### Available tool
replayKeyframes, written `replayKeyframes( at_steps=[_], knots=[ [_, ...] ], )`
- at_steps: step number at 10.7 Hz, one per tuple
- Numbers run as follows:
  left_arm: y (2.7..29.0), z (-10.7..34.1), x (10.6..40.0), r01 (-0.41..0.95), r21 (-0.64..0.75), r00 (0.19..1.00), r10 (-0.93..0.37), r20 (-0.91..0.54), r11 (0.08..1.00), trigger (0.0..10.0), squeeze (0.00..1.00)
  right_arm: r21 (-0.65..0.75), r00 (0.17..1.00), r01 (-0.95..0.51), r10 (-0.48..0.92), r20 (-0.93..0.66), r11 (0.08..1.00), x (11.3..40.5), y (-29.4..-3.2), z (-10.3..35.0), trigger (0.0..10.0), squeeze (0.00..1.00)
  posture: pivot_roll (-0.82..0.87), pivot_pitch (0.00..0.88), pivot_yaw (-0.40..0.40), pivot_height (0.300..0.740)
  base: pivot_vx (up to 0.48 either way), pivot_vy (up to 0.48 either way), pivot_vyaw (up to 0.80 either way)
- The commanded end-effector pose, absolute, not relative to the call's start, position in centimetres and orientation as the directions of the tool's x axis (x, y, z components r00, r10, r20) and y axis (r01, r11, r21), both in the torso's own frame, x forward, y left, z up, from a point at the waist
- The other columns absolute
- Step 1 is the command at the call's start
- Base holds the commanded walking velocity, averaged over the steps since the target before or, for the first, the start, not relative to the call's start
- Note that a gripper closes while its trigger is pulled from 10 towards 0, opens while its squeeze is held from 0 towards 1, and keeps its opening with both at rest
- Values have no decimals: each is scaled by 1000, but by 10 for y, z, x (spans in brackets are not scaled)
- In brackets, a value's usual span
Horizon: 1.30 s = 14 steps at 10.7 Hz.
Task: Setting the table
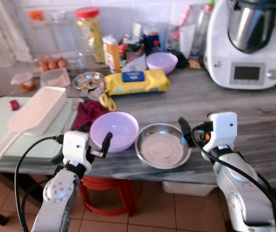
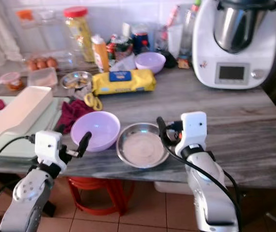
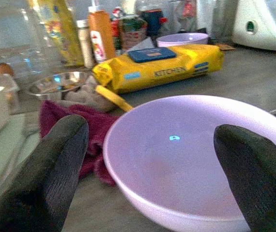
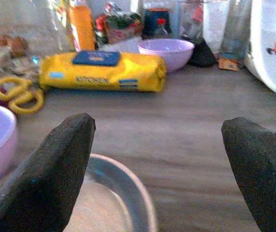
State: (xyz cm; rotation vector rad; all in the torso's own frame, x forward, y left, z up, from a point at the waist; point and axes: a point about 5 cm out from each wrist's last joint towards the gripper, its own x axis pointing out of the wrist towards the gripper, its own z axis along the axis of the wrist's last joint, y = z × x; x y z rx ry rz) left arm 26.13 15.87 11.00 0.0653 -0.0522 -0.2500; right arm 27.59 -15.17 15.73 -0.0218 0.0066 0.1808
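Both pincers spread, L (image 1: 106, 141) at lilac bowl (image 1: 114, 130), R (image 1: 183, 129) at steel dish (image 1: 162, 145), scissors (image 1: 108, 102) behind.

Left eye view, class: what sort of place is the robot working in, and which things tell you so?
Most likely a home kitchen: a food processor on a grey counter, eggs, and bottles and jars against a tiled wall.

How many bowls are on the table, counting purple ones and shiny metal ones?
Purple bowls: 2, the near one and the far one.
Metal bowls: 2, the big one and the small one.
Total: 4
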Motion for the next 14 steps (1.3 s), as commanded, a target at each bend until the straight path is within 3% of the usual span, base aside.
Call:
replayKeyframes(
  at_steps=[1, 5, 14],
  knots=[
    [161, 116, 265, 227, 84, 971, -232, 52, 970, 10000, 0, -4, 985, -171, 171, 13, 985, 278, -153, 161, 10000, 0, -49, 0, 72, 740, 0, 0, 0],
    [160, 118, 268, 226, 89, 972, -231, 48, 970, 10000, 0, 105, 985, -172, 171, 12, 980, 280, -150, 160, 10000, 0, -44, 0, 72, 740, 0, 0, 0],
    [162, 117, 268, 236, 105, 970, -240, 26, 966, 10000, 0, 172, 990, -142, 141, 16, 975, 288, -157, 159, 10000, 0, -38, 0, 82, 740, -303, 0, 0]
  ],
)
